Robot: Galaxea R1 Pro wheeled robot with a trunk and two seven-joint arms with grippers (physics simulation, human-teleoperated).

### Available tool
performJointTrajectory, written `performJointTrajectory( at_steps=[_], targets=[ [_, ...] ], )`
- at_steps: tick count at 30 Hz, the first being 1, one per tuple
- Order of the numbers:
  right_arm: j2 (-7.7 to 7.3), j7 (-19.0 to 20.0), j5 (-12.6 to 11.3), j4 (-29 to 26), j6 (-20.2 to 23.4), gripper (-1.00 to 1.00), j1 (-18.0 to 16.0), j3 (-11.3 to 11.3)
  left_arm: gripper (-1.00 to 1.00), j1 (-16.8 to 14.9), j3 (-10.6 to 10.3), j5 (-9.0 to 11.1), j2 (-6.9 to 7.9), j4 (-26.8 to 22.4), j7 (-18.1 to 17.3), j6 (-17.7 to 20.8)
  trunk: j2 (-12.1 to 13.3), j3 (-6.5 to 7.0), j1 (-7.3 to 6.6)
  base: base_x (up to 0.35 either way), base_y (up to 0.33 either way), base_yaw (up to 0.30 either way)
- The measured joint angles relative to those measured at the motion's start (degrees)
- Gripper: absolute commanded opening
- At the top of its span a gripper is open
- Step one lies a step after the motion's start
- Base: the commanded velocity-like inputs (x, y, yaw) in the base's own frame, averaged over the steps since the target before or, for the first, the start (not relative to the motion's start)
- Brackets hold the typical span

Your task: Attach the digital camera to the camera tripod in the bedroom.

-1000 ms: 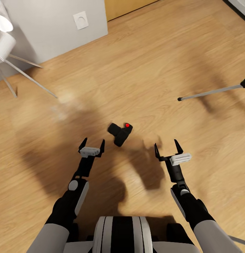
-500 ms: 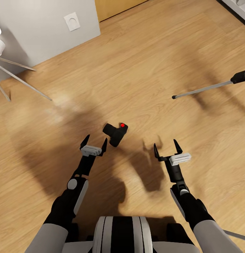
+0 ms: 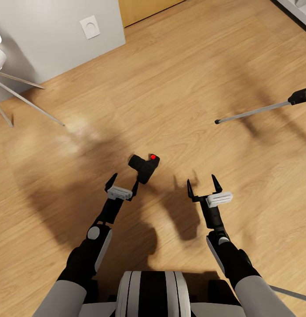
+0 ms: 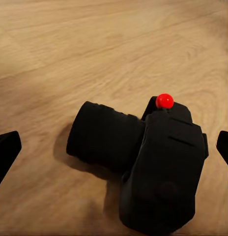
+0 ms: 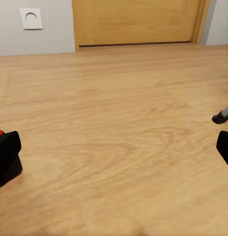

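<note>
Both claws have crept inward since a second ago, so the camera (image 3: 144, 167) now lies just ahead of your left claw (image 3: 124, 183) and slightly toward the middle. That claw is wide open and holds nothing; in its wrist view the camera (image 4: 143, 164) sits between the spread fingertips, not touched. Your right claw (image 3: 201, 185) is also open and empty, and farther off, so the left arm is the nearer one. I judge the camera's long axis, lens to body, runs roughly crosswise to your reach. It rests on the plank floor (image 3: 179, 88). Farther right lies a tripod leg (image 3: 254, 113); beyond, the grey wall (image 3: 47, 39) and door (image 5: 138, 22).
</note>
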Motion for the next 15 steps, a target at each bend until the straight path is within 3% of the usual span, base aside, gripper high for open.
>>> performJointTrajectory(
  at_steps=[11,15],
  targets=[
    [0.05,-0.01,-0.02,0.0,0.0,1.0,0.0,0.01,1.0,0.0,-8.09,-0.3,-0.13,1.77,0.17,0.49,0.0,0.0,0.0,0.0,0.0,0.0],
    [0.05,-0.01,-0.02,0.0,0.0,1.0,0.0,0.01,1.0,0.0,-9.26,-0.28,-0.18,1.89,0.21,0.84,0.0,0.0,0.0,0.0,0.0,0.0]
  ],
)
